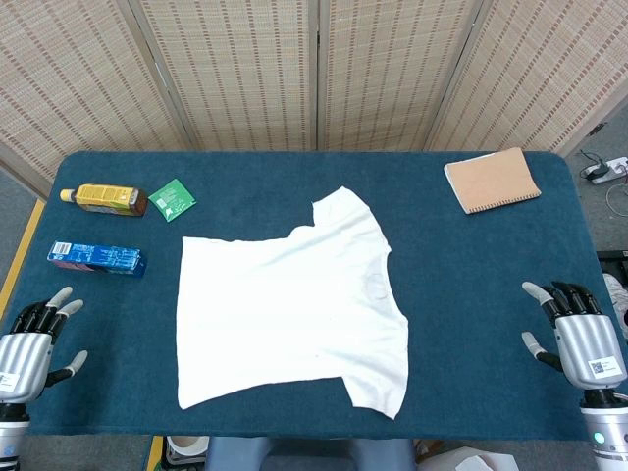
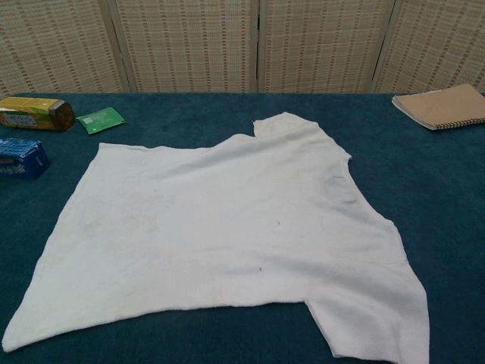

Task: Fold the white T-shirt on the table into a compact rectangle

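Note:
The white T-shirt (image 1: pixel 291 314) lies spread flat in the middle of the dark blue table (image 1: pixel 461 275), one sleeve pointing to the far side and another toward the front right corner; the chest view shows the same T-shirt (image 2: pixel 227 235) filling most of the frame. My left hand (image 1: pixel 31 343) hovers at the table's front left corner, fingers apart, holding nothing, well left of the shirt. My right hand (image 1: pixel 574 329) is at the front right corner, fingers spread and empty, well right of the shirt. Neither hand appears in the chest view.
An amber bottle (image 1: pixel 103 199) lies at the far left, with a green packet (image 1: pixel 172 200) beside it and a blue box (image 1: pixel 97 259) nearer me. A brown notebook (image 1: pixel 492 181) sits at the far right. Woven screens stand behind the table.

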`<state>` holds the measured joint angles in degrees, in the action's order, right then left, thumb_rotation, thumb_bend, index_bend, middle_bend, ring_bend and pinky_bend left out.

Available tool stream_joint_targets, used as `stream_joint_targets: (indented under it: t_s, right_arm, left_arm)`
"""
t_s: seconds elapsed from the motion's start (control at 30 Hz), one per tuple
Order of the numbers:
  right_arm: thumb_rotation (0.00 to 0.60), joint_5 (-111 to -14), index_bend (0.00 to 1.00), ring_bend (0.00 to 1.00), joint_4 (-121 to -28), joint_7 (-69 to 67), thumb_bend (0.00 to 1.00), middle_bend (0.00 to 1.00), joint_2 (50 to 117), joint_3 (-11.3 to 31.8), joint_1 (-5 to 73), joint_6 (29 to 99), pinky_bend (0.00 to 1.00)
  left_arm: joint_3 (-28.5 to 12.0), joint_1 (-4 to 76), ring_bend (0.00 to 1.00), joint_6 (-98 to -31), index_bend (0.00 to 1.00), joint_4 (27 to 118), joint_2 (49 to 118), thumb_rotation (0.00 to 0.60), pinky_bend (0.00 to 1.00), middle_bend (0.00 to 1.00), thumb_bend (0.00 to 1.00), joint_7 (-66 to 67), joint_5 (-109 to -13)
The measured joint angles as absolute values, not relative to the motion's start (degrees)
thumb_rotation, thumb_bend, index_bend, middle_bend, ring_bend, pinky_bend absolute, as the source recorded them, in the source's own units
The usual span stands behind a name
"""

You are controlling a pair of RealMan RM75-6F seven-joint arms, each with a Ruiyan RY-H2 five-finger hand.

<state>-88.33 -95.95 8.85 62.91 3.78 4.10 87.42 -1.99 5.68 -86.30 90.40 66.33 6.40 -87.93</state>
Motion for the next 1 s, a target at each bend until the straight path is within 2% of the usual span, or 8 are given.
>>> stream_joint_targets:
  t_s: [0.23,0.73,1.0]
  right_arm:
    - [0.600,-88.5,0.23,0.17,-96.5,9.4,0.23,0.30,61.8,4.9,4.3,88.5,0.17]
    - [0.600,-87.8,0.23,0.17,-97.3,10.4,0.23,0.30,61.6,5.4,5.2,87.3,0.18]
    - [0.600,-87.4,0.23,0.18,-97.4,10.6,0.23,0.30,62.0,5.7,6.2,85.9,0.18]
  left_arm:
    - [-1.1,6.9,0.15,-85.3,0.26,90.2,66.0,0.600,0.12,0.12,0.24,4.6,-91.0]
    - [2.5,12.1,0.15,-78.7,0.25,88.9,67.2,0.600,0.12,0.12,0.24,1.2,-98.3]
    - [5.2,14.6,0.14,-75.3,0.18,87.8,68.9,0.600,0.12,0.12,0.24,1.5,-102.1]
